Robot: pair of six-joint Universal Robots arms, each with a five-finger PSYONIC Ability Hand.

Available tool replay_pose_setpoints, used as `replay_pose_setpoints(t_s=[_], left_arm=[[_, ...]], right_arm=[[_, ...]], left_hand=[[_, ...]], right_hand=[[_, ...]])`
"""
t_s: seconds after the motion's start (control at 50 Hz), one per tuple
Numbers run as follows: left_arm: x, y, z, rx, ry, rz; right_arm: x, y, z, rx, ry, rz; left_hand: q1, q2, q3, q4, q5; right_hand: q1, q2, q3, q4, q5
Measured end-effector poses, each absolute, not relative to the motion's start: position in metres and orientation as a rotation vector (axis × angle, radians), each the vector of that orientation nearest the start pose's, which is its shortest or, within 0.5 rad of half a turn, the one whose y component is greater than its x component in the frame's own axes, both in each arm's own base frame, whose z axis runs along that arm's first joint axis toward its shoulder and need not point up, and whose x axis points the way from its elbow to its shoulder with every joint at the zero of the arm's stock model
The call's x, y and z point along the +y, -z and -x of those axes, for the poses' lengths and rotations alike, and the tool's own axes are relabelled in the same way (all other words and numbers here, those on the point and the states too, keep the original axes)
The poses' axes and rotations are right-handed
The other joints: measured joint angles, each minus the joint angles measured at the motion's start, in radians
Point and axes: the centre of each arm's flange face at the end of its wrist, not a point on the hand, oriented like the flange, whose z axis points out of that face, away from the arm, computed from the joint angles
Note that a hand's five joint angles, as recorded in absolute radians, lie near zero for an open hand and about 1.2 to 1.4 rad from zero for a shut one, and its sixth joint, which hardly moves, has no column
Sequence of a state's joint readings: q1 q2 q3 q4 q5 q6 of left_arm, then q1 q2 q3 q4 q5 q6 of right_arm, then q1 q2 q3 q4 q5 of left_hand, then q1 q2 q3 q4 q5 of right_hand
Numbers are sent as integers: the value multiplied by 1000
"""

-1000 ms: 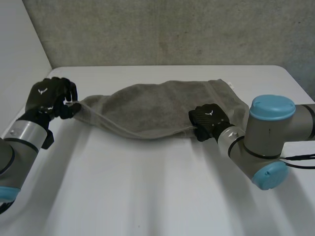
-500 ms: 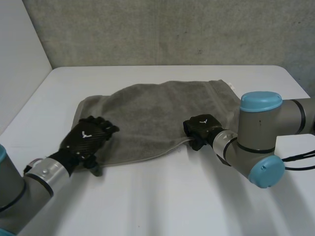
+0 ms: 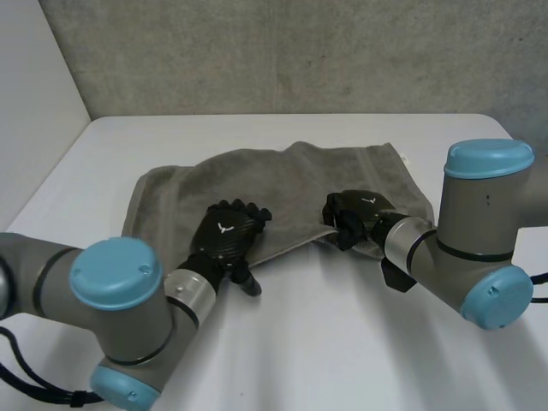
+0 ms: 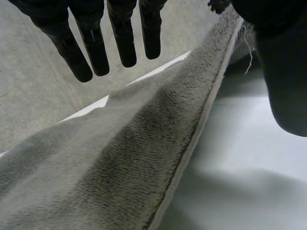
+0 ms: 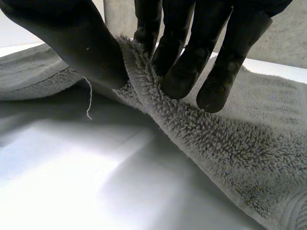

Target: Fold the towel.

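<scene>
A grey towel (image 3: pixel 282 180) lies spread and rumpled across the middle of the white table (image 3: pixel 342 342). My left hand (image 3: pixel 227 238) rests on its near edge, left of the middle, with straight fingers (image 4: pixel 91 45) hovering over the cloth (image 4: pixel 120 163) and the thumb (image 4: pixel 283 76) apart from them, holding nothing. My right hand (image 3: pixel 355 214) is at the near edge towards the towel's right end. There its thumb (image 5: pixel 72 43) and fingers (image 5: pixel 182 62) pinch a raised fold of the hem (image 5: pixel 139 72), lifting it a little off the table.
A grey wall (image 3: pixel 282 51) runs behind the table's far edge. Bare white table surface lies in front of the towel and to its left. Both arms reach in over the near part of the table.
My left hand has let go of the towel's left corner, opened, and swung right to the near edge. That left end now lies on the table. The right hand keeps its pinch.
</scene>
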State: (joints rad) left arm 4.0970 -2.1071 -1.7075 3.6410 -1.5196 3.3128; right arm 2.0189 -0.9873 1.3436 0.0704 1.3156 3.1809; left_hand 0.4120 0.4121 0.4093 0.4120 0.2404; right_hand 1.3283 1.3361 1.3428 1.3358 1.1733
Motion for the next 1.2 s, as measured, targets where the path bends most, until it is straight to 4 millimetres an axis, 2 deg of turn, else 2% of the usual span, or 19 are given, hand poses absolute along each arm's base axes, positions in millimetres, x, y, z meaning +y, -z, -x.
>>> replay_pose_setpoints(t_s=[0.12,0.28,0.4,0.5,0.6,0.68,0.76,0.88,0.94,1.06,1.12,1.2], left_arm=[[-227,-118,330,2471,2169,-1097],[-240,-115,329,2435,2165,-985],[-258,-121,313,2370,2139,-789],[-266,-122,296,2353,2088,-710],[-266,-121,282,2344,2032,-711],[-259,-123,274,2326,1998,-743],[-252,-126,270,2308,1991,-784],[-250,-125,271,2323,2006,-867],[-251,-120,272,2348,2003,-918],[-257,-111,272,2386,1984,-960],[-263,-113,268,2387,1987,-938],[-274,-128,256,2367,2017,-856]], right_arm=[[-271,-169,-301,2205,1359,647],[-269,-172,-300,2203,1361,646],[-268,-172,-300,2200,1363,653],[-269,-174,-300,2196,1373,665],[-268,-173,-302,2191,1381,681],[-267,-169,-303,2194,1401,730],[-267,-164,-304,2196,1432,809],[-267,-155,-304,2205,1468,886],[-269,-151,-304,2217,1487,900],[-272,-145,-304,2236,1542,917],[-273,-141,-304,2241,1583,950],[-276,-129,-303,2251,1672,1047]], left_hand=[[89,74,85,83,85],[441,440,446,447,431],[569,571,574,572,561],[578,583,586,583,572],[592,595,597,595,584],[686,682,686,683,674],[889,879,890,883,878],[940,940,959,942,950],[940,940,960,942,950],[940,940,962,942,950],[940,940,963,942,950],[940,940,964,942,950]], right_hand=[[0,0,0,0,0],[0,0,0,0,0],[0,0,1,0,0],[0,0,1,0,0],[0,0,1,0,0],[0,0,1,0,0],[0,0,1,0,0],[0,0,0,0,0],[-49,-60,-63,-59,-72],[-425,-421,-429,-421,-441],[-497,-493,-503,-494,-518],[-534,-527,-540,-531,-563]])
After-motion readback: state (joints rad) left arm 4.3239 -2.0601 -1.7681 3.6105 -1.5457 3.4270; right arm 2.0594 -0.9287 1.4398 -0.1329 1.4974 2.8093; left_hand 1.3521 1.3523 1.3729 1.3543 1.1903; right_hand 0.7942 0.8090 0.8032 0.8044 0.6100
